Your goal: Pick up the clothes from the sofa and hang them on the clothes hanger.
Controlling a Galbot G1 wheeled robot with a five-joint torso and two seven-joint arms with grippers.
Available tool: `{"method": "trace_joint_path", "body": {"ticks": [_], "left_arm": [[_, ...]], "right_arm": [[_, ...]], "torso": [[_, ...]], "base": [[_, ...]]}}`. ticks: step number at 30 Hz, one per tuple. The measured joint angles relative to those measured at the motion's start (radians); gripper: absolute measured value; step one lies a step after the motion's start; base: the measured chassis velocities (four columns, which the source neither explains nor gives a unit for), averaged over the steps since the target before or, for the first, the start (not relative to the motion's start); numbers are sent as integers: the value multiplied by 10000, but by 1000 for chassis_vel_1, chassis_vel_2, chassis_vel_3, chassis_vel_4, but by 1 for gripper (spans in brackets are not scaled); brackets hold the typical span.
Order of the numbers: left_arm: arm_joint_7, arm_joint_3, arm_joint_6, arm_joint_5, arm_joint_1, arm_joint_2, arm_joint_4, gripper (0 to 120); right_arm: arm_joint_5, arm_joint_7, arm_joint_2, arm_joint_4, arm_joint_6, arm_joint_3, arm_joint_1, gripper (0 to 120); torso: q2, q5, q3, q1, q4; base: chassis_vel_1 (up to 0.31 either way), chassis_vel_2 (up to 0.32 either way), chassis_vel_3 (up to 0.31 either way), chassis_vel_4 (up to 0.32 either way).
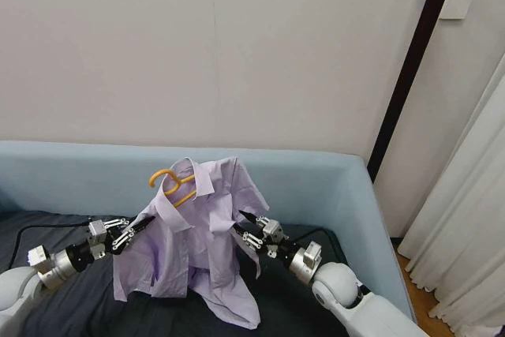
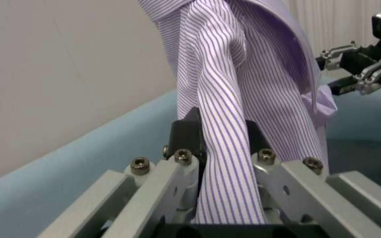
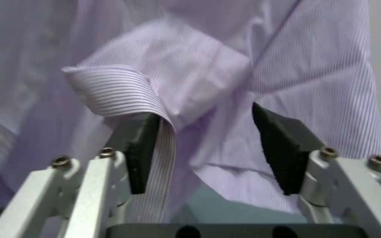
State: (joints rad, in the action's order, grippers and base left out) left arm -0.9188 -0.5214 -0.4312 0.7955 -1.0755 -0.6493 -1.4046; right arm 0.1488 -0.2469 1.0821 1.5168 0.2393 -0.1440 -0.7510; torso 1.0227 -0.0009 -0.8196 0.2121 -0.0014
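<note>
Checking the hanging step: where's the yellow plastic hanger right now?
In the head view, the yellow plastic hanger pokes from the collar of the lilac striped shirt, left of centre, before the pale blue sofa back.

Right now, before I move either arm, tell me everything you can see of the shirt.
The shirt is lilac with fine purple pinstripes and looks like thin woven cloth, with a collar. It hangs crumpled over a yellow hanger whose hook sticks out by the collar, in front of the pale blue sofa back. Its lower tail sags onto the dark seat. The left gripper is clamped on a fold at one side. The right gripper is open, with an edge of the shirt lying against one finger.
</note>
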Motion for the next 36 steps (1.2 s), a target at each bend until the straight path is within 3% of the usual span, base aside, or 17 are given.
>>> {"method": "trace_joint_path", "body": {"ticks": [2, 6, 7, 10, 12, 18, 24, 36], "left_arm": [[22, -19, 22, 15, -2, 81, -35, 7], [157, -79, 113, 52, -62, 416, -245, 7], [157, -79, 113, 52, -62, 416, -245, 7], [221, -99, 213, 146, -79, 618, -424, 7], [254, -114, 242, 171, -83, 722, -492, 7], [386, -163, 260, 180, -85, 816, -544, 7], [550, -174, 361, 171, -8, 921, -553, 7], [797, -131, 554, 435, 412, 1450, -712, 7]], "right_arm": [[-166, 264, -33, 18, -78, -1, -5, 64], [-1240, 2986, -34, 476, -1356, -60, 39, 82], [-1240, 2986, -34, 476, -1356, -60, 39, 82], [-845, 6254, 71, 1139, -3862, -463, 215, 95], [442, 7548, 115, 1588, -5330, -658, 346, 99], [1791, 8195, -28, 2153, -7066, -854, 365, 100], [2840, 7715, -554, 2934, -8787, -1104, 233, 100], [3926, 6856, -952, 4095, -9457, 144, 105, 100]], "torso": [[0, 1, 0, 0, -1], [0, -1, 0, -1, 3], [0, -1, 0, -1, 3], [0, 0, 0, -1, 1], [0, 0, 0, -1, 1], [0, 0, 0, -1, 2], [0, 0, 0, -1, 1], [0, 0, 0, -1, 3]], "base": [[0, 0, 0, 0], [0, 0, 0, 0], [0, 0, 0, 0], [0, 0, 0, 0], [0, 0, 0, 0], [0, 0, 0, 0], [0, 0, 0, 0], [0, 0, 0, 0]]}}
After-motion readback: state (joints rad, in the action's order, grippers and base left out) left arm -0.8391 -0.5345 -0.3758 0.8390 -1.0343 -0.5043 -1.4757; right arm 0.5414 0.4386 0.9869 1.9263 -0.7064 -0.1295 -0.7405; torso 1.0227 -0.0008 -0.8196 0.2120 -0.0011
